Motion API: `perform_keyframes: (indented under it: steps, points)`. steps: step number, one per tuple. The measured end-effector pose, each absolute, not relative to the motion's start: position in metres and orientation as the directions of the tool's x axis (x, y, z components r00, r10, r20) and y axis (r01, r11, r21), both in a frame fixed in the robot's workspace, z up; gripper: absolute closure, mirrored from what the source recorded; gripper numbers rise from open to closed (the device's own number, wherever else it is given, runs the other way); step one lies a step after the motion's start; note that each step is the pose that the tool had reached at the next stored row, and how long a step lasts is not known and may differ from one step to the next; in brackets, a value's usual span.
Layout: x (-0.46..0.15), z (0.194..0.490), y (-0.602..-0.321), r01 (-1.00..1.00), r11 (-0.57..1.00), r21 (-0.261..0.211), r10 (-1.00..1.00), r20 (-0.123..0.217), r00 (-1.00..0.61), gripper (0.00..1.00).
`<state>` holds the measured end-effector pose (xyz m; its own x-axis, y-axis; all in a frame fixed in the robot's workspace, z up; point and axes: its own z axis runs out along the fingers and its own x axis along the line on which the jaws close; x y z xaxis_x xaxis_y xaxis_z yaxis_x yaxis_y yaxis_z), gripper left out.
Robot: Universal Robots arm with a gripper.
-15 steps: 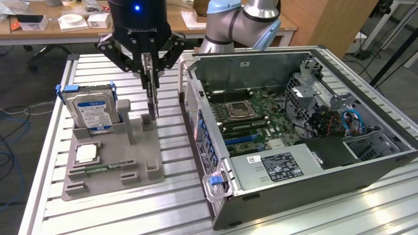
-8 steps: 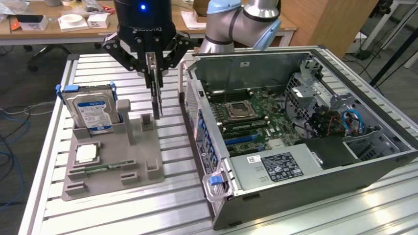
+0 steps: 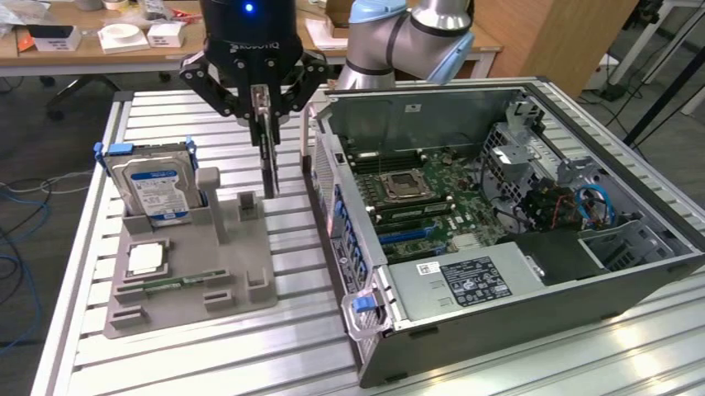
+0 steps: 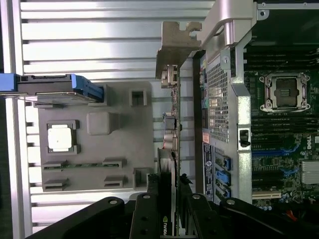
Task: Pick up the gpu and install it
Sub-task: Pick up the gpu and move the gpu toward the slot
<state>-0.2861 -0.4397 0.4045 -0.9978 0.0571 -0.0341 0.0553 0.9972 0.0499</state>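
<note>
- Exterior view, item one: black, two-fingered robot gripper, fingers closed on the upper edge of the gpu and gripping it firmly.
- Item two: gpu, a thin flat dark card with a silver metal end bracket. It hung upright and edge-on, its length level, just beside the outer wall of the computer case.
- Item three: computer case, a grey steel tower laid on its side with the panel off, green motherboard exposed inside.
- Item four: holder tray, grey moulded plastic, near the case on the gpu's side. Whether the card's lower edge cleared it could not be told.
- Item five: hard drive, silver with a blue label, standing in the tray at the end farthest from the case.
- Item six: table, slatted aluminium, bearing tray and case.
- Wrist view: gripper and gpu ran parallel to the case wall.
- Handling note, by judgement: the carry called for a steady clamp and no swing, with the bracket kept off the case rim.
</note>
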Motion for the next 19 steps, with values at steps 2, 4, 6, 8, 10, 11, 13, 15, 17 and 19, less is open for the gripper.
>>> perform_keyframes:
  steps: [2,4,6,8,10,11,13,15,17,19]
  points:
    - [-0.283,0.405,-0.440,0.055,0.997,0.050,0.057,-0.033,-0.998,0.74]
    - [-0.280,0.405,-0.440,0.055,0.997,0.050,0.057,-0.033,-0.998,0.74]
    - [-0.277,0.405,-0.440,0.055,0.997,0.050,0.057,-0.032,-0.998,0.74]
    - [-0.275,0.405,-0.440,0.056,0.997,0.050,0.057,-0.031,-0.998,0.74]
    - [-0.272,0.405,-0.440,0.056,0.997,0.050,0.057,-0.031,-0.998,0.74]
    - [-0.270,0.405,-0.440,0.056,0.997,0.050,0.057,-0.030,-0.998,0.74]
    - [-0.268,0.405,-0.440,0.056,0.997,0.050,0.057,-0.030,-0.998,0.74]
    - [-0.265,0.405,-0.440,0.056,0.997,0.050,0.057,-0.029,-0.998,0.74]
    - [-0.263,0.405,-0.440,0.056,0.997,0.050,0.057,-0.028,-0.998,0.74]
    - [-0.261,0.405,-0.440,0.056,0.997,0.050,0.057,-0.027,-0.998,0.74]
